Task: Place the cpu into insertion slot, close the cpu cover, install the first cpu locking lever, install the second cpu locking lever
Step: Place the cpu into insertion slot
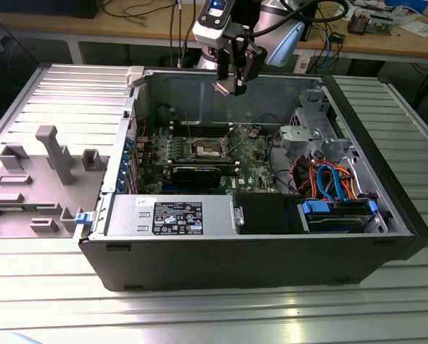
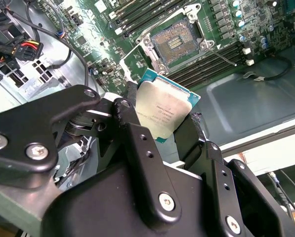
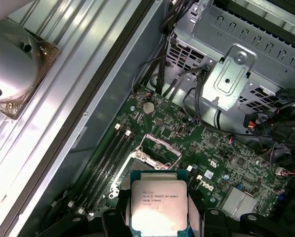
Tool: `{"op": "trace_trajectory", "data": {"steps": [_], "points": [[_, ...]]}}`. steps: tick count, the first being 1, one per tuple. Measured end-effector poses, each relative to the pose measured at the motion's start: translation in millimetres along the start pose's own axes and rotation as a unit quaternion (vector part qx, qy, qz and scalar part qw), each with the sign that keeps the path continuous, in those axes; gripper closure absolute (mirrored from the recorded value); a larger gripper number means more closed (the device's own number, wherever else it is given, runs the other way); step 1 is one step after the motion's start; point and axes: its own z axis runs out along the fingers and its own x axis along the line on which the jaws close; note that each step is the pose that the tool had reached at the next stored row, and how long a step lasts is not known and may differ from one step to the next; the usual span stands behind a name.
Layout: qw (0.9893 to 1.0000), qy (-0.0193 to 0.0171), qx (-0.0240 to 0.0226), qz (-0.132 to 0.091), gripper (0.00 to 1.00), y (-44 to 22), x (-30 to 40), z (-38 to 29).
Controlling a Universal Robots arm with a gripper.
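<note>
Surface: a ribbed metal table (image 1: pixel 199 315) carries an open computer case (image 1: pixel 235 265) lying on its side. A grey tray (image 1: pixel 27 179) of plastic fixtures sits on the exterior view's left.
Room: a wooden workbench (image 1: pixel 386 43) strewn with cables and loose gear runs along the back.
Gripper: the black gripper (image 1: pixel 231 82) hangs above the open case, near its far wall. Its jaws pinch the cpu by two opposite edges.
Cpu: the cpu (image 2: pixel 162 111) (image 3: pixel 158 205) is a flat square chip with a dull silver top, faint print and a thin teal-green border. It is tilted in the air, clear of the green board.
Insertion slot: the insertion slot (image 2: pixel 179 42) (image 1: pixel 203 148) is uncovered, with a grey metal rim around a dark, speckled centre. It lies between rows of long black memory slots (image 2: pixel 216 54).
Other parts: a coin battery (image 3: pixel 147 106) and a metal drive cage (image 3: pixel 236 74) are nearby.
Hard to make out: the fingers (image 2: pixel 137 143) cover the chip's gripped edges. In the first wrist view its near edge is cut off and it hides part of the socket.
</note>
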Motion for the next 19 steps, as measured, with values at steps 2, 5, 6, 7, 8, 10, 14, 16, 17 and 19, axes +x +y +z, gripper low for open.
{"op": "trace_trajectory", "data": {"steps": [2, 5, 6, 7, 8, 10, 14, 16, 17, 19], "points": [[1.0, -0.0003, 0.0, 0.003, 0.45, 0.0, 0.0, 0.0], [0.9999, -0.0009, -0.0002, 0.011, 0.45, 0.0, 0.0, 0.1], [0.9999, -0.001, -0.0001, 0.012, 0.45, 0.0, 0.0, 0.1], [0.9999, -0.0011, -0.0002, 0.013, 0.45, 0.0, 0.0, 0.1], [0.9999, -0.0012, -0.0002, 0.014, 0.45, 0.0, 0.0, 0.1], [0.9998, -0.0015, -0.0002, 0.018, 0.45, 0.0, 0.0, 0.1], [0.9997, -0.002, -0.0002, 0.022, 0.45, 0.0, 0.0, 0.2], [0.9997, -0.0021, -0.0003, 0.024, 0.45, 0.0, 0.0, 0.2], [0.9997, -0.0021, -0.0003, 0.025, 0.45, 0.0, 0.0, 0.3], [0.9996, -0.0023, -0.0003, 0.027, 0.45, 0.0, 0.0, 0.3]]}}
